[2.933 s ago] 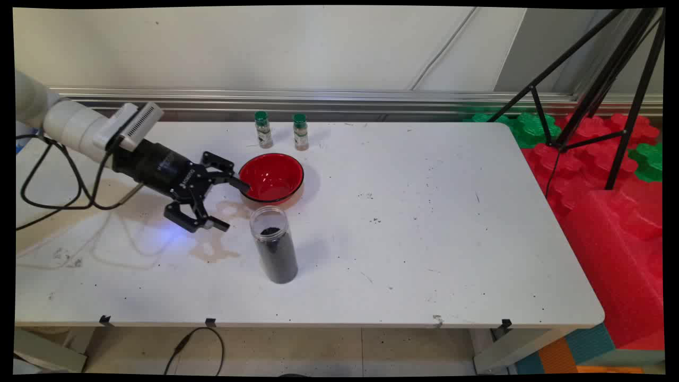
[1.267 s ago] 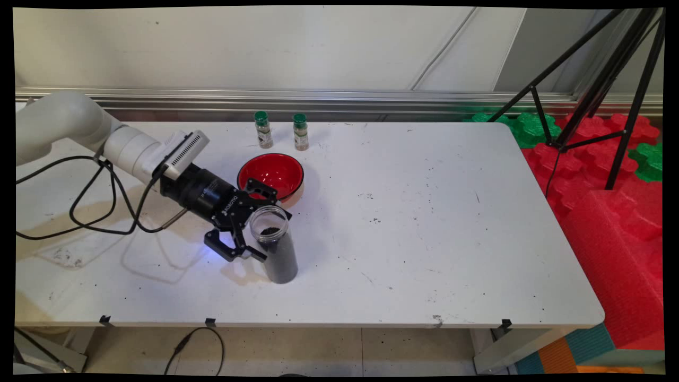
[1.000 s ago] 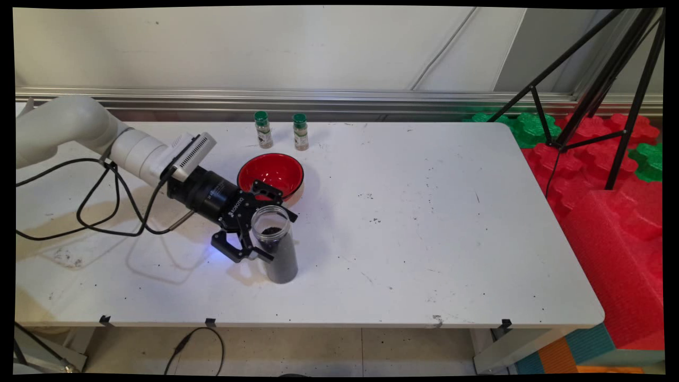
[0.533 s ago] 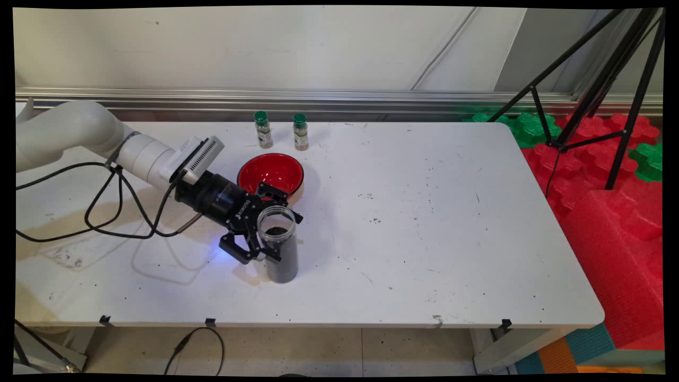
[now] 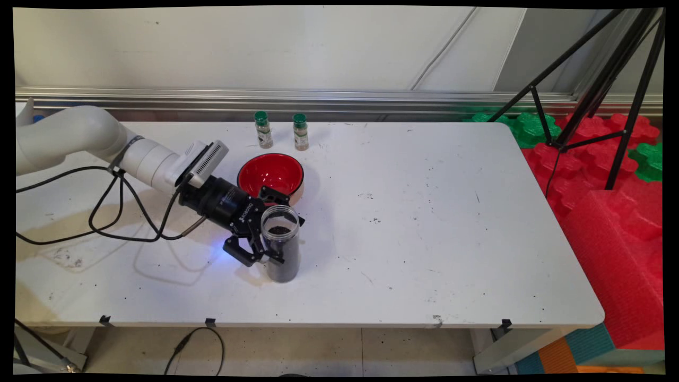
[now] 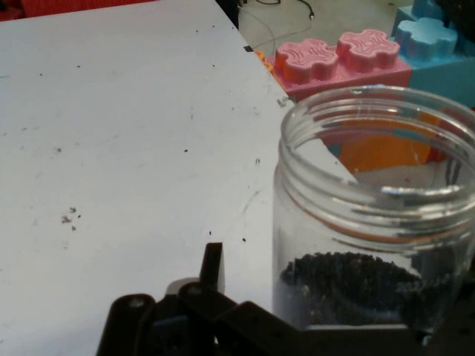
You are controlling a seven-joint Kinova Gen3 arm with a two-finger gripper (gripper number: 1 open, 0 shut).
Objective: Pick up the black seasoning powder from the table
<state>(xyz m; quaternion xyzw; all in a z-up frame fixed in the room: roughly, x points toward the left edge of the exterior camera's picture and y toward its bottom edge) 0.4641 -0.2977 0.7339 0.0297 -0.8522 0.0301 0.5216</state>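
We see the jar (image 5: 280, 243) upright, mouth up, on the counter (image 5: 424, 223), between the wide-spread fingers (image 5: 273, 258); bowl (image 5: 271, 178) just behind. Fingers have advanced around it since earlier.

The jar (image 5: 280, 244) is a clear plastic one, no lid, standing upright on the table with dark grainy stuff filling most of it. It sits just in front of the red bowl (image 5: 271, 176), with the gripper's (image 5: 276, 233) spread fingers around its upper part.
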